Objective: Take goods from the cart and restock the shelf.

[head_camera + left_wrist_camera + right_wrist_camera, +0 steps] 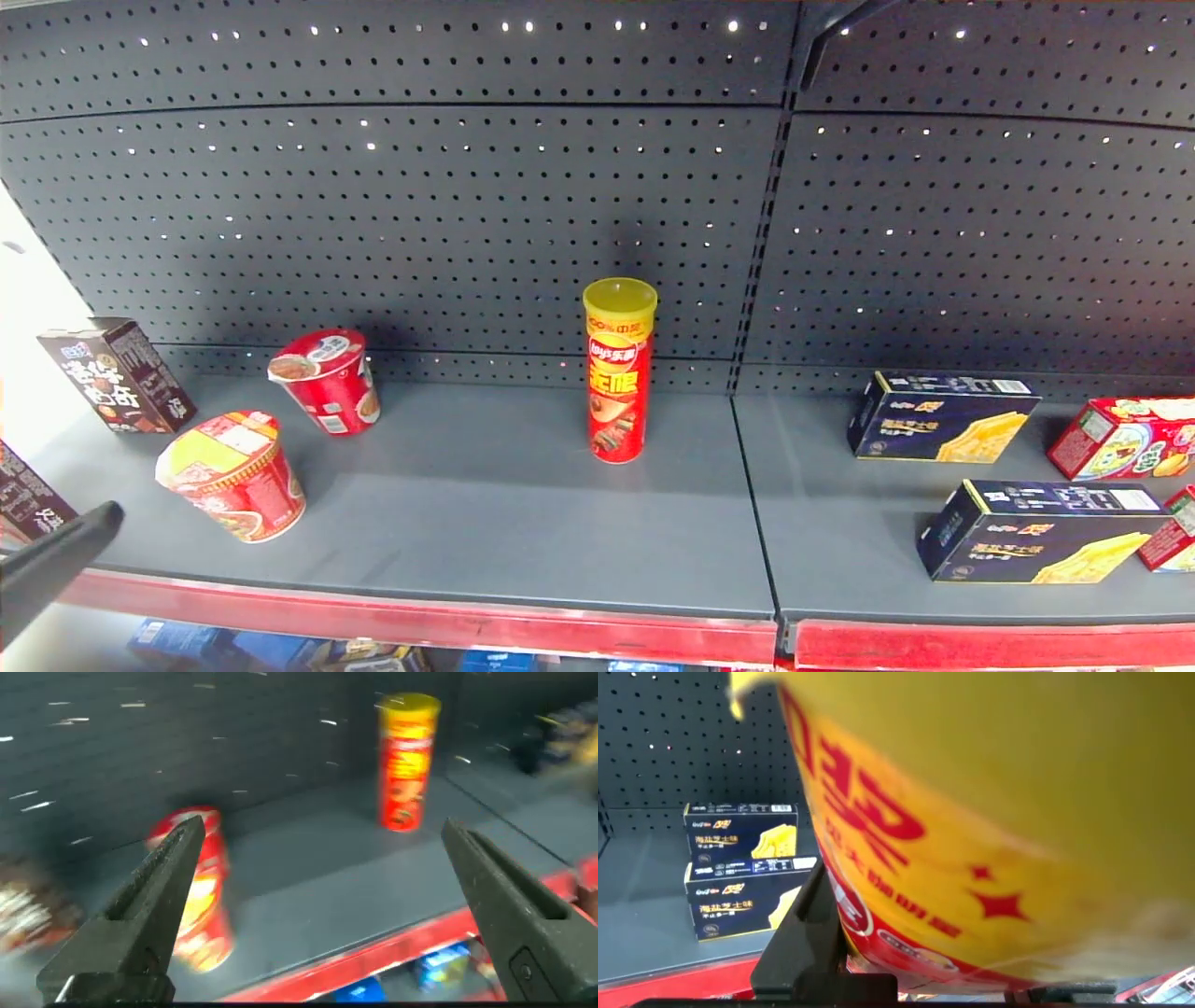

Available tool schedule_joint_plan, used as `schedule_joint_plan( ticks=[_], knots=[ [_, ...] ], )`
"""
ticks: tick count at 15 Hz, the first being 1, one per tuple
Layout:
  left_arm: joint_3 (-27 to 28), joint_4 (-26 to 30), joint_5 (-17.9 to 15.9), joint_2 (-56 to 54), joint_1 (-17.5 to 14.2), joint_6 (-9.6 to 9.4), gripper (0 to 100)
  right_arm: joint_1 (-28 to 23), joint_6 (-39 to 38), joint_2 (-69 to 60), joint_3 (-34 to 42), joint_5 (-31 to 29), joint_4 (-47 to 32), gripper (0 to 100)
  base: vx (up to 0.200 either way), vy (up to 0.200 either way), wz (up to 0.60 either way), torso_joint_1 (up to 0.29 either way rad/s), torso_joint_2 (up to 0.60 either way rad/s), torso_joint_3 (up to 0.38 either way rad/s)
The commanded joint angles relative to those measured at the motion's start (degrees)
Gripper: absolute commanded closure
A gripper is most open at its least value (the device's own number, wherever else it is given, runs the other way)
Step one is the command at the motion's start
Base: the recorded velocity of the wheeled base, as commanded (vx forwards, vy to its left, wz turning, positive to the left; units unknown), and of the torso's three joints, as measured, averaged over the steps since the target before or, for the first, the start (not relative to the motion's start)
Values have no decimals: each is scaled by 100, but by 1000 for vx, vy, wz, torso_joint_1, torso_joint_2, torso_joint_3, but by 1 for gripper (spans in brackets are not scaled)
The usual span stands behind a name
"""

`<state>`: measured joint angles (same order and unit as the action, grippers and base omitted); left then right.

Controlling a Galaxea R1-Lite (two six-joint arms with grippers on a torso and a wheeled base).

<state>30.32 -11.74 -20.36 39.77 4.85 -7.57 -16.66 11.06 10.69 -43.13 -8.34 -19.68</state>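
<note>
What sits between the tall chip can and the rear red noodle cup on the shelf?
Nothing. In the head view, the stretch between the chip can and the rear noodle cup is bare grey shelf.

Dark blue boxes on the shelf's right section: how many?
2. One dark blue box lies at the back by the pegboard, the other in front of it near the red shelf edge. More may sit beyond the view's right edge.
</note>
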Motion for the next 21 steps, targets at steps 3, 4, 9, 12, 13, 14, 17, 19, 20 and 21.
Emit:
schedule_joint_plan(
  ticks=[3,4,9,12,13,14,17,19,20,21],
  knots=[
    [36,14,-451,954,279,-16,0,5,2,30,-20,-1,8,100,0,0,0,0,0,0],
    [27,31,-451,1200,622,-16,0,-3,2,30,-11,-10,8,100,0,0,0,0,0,0],
    [88,-100,-425,2650,1237,-245,0,-3,2,21,-20,-27,43,100,0,0,0,0,0,0],
    [176,-461,-451,3354,1202,-201,0,-12,2,12,-20,-98,60,100,0,0,0,0,0,0],
    [387,-707,-469,3819,1211,-192,0,14,2,12,-20,-186,60,100,0,0,0,0,0,0],
    [545,-724,-469,4092,1194,-166,0,23,2,3,-20,-238,60,100,0,0,0,0,0,0],
    [914,-1102,-469,4777,1202,300,0,14,2,-23,-82,-353,8,100,0,0,0,0,0,0],
    [1222,-1322,-531,5208,1308,370,0,32,11,-76,-82,-441,-10,100,0,0,0,0,0,0],
    [1398,-1340,-592,5410,1404,370,0,32,11,-76,-82,-458,-1,100,0,0,0,0,0,0],
    [1565,-1349,-601,5595,1501,370,0,32,11,-67,-82,-467,-1,100,0,0,0,0,0,0]
  ],
)
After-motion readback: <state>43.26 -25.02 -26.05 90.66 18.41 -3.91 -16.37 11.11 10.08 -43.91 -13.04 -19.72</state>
